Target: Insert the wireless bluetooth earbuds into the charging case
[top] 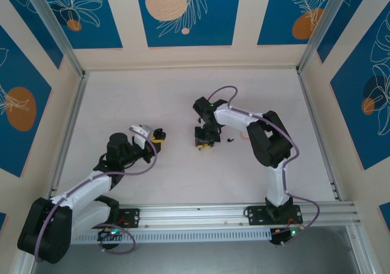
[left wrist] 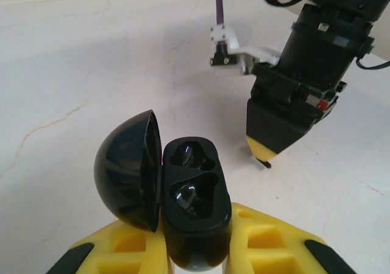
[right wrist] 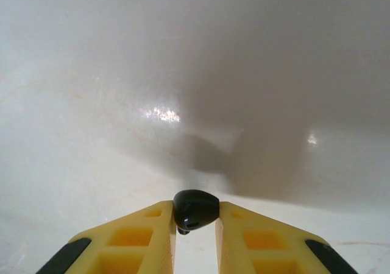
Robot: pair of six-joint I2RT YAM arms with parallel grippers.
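While left fingers [left wrist: 256, 231] clamp the open charging case [left wrist: 192, 195], right fingers [right wrist: 152, 225] pinch an earbud [right wrist: 196, 208], white table [top: 152, 97], blue floral walls [top: 207, 12].

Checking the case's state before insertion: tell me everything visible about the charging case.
The charging case is small, glossy black, plastic by its look, with rounded ends. Its domed lid stands open, hinged along the left side in the left wrist view. The body shows two moulded wells, seemingly empty, though reflections blur them. Its lower end is clamped between the yellow fingers of the left claw. It is held clear of the white table.
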